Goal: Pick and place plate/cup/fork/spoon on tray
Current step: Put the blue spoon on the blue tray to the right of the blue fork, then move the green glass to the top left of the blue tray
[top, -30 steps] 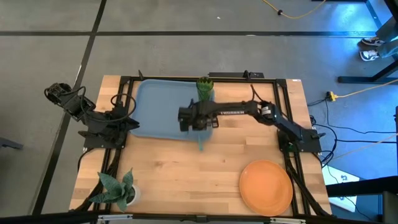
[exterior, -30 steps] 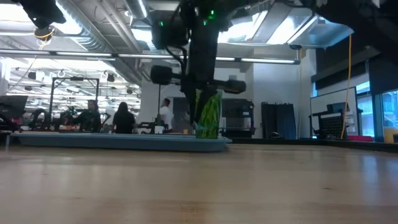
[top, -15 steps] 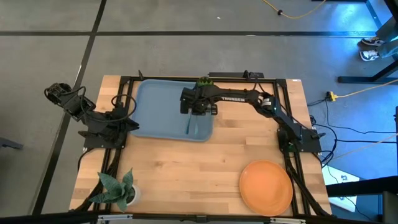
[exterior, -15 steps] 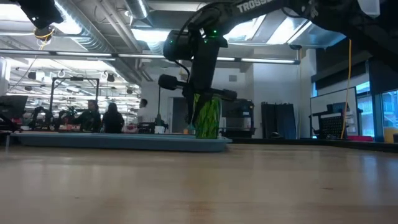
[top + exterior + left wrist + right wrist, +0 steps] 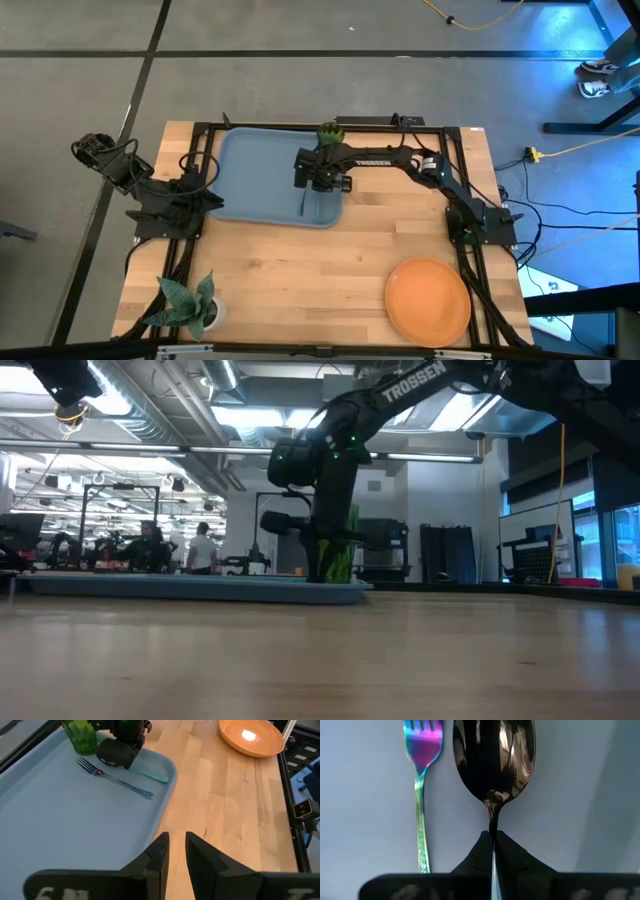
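Note:
My right gripper (image 5: 320, 172) is low over the right part of the blue-grey tray (image 5: 250, 180), shut on the spoon (image 5: 494, 757). The spoon's teal handle (image 5: 155, 776) sticks out from under the gripper. The fork (image 5: 422, 780) lies flat on the tray floor right beside the spoon, parallel to it. The green cup (image 5: 328, 132) stands on the tray at its far right corner. The orange plate (image 5: 428, 298) rests on the table at the near right. My left gripper (image 5: 176, 851) waits at the tray's left side, fingers close together and empty. My right gripper pinches the spoon's thin neck (image 5: 492, 827) just behind the dark bowl, between its two fingers. The fingers come from above, pointing down, and lie across the handle. The spoon is level, and its handle end (image 5: 161, 778) lies on the tray floor near the tray's near rim.
A leafy plant in a white pot (image 5: 190, 300) stands at the table's near left corner. Bare wood lies between the tray and the plate. People move in the room beyond the table in the low view.
My right gripper has carried the spoon from over the tray's near rim toward the table's far edge and has gone down. The spoon, before hanging past the rim, is now over the tray beside the fork.

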